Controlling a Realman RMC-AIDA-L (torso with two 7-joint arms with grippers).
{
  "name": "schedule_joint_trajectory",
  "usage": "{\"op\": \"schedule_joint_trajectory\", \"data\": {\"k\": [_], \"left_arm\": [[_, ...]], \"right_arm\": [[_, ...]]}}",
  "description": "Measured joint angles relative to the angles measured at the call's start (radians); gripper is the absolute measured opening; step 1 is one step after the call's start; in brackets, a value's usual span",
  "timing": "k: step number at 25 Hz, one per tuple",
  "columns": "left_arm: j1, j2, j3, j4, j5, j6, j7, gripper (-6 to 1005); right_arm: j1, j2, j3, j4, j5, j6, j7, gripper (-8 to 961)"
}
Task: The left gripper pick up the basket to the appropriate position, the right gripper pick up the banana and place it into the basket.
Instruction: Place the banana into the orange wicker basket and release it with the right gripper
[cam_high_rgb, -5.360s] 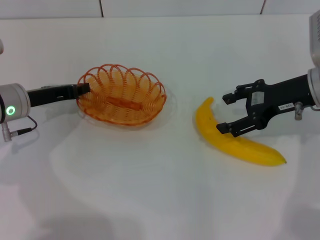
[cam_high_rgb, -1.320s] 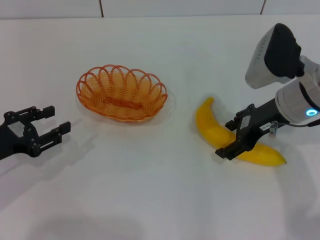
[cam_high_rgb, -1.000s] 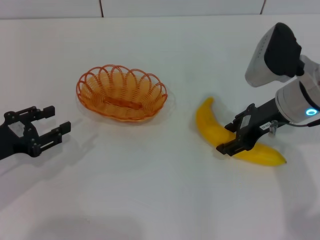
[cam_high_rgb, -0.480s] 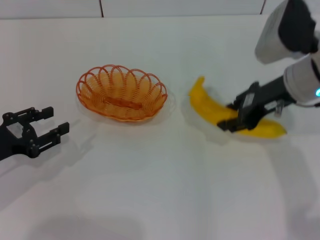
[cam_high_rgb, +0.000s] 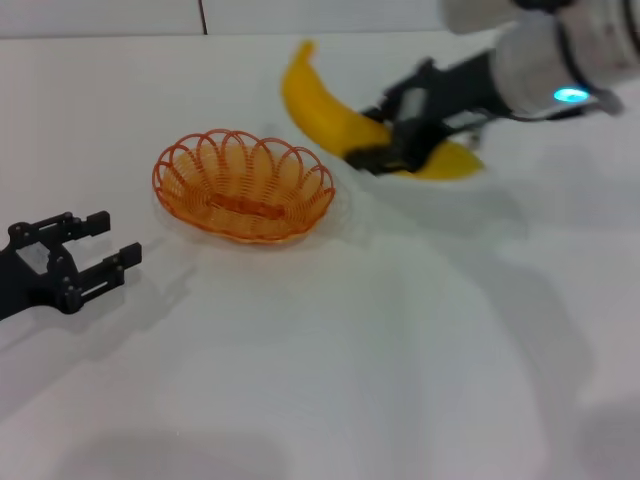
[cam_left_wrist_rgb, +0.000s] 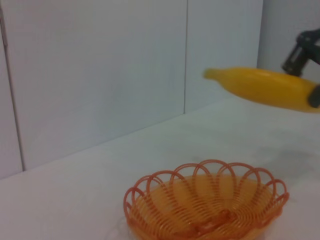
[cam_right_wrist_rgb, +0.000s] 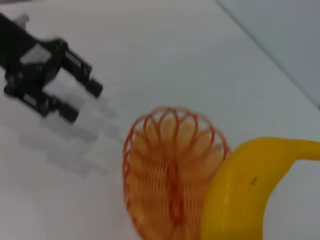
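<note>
One banana (cam_high_rgb: 325, 110) airborne beyond basket (cam_high_rgb: 243, 186) rim.

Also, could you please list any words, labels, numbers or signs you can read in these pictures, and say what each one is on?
No text can be read anywhere in these pictures.
The banana has a small dark mark on its skin, too small to read as a letter or number.
The right gripper, shut on the banana, shows no readable label.
The left gripper and the basket carry no writing.
</note>
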Motion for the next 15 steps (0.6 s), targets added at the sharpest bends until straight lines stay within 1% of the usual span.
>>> {"op": "schedule_joint_trajectory", "data": {"k": [3,8,11,15], "left_arm": [[-0.004,0.000,0.003,0.000,0.001,0.000,0.000,583],[-0.009,0.001,0.003,0.001,0.003,0.000,0.000,582],[-0.016,0.001,0.003,0.001,0.006,0.000,0.000,582],[-0.021,0.001,0.005,0.000,0.007,0.000,0.000,583]], "right_arm": [[0.071,0.000,-0.072,0.082,0.003,0.089,0.004,470],[0.209,0.004,-0.154,0.254,0.005,0.185,0.013,469],[0.254,0.005,-0.222,0.322,0.007,0.254,0.035,469],[0.274,0.006,-0.308,0.352,0.019,0.328,0.050,469]]}}
